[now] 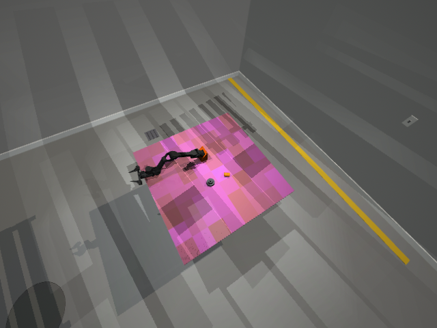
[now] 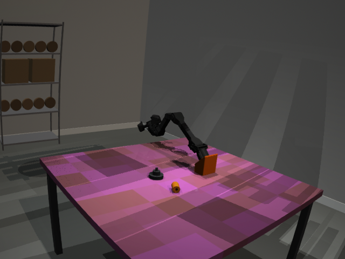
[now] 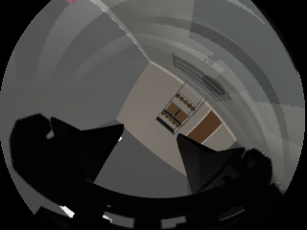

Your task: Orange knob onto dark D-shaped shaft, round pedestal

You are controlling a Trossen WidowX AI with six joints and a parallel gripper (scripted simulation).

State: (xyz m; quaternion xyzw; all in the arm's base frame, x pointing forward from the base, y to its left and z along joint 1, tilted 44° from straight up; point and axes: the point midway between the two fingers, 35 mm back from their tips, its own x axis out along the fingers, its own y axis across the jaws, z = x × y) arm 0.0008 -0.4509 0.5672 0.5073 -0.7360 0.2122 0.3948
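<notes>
The orange knob lies on its side on the pink patchwork table, its hole facing the exterior view. The dark round pedestal stands a little to the knob's left, with the short shaft upright on it. My gripper is open and empty. It is held in the air beyond the table's far edge, well away from the knob and the pedestal, and points away from the table. The wrist view shows neither of them.
The arm's orange base block sits on the table behind the knob. A metal shelf with boxes and round items stands by the far wall. A yellow line runs along the floor.
</notes>
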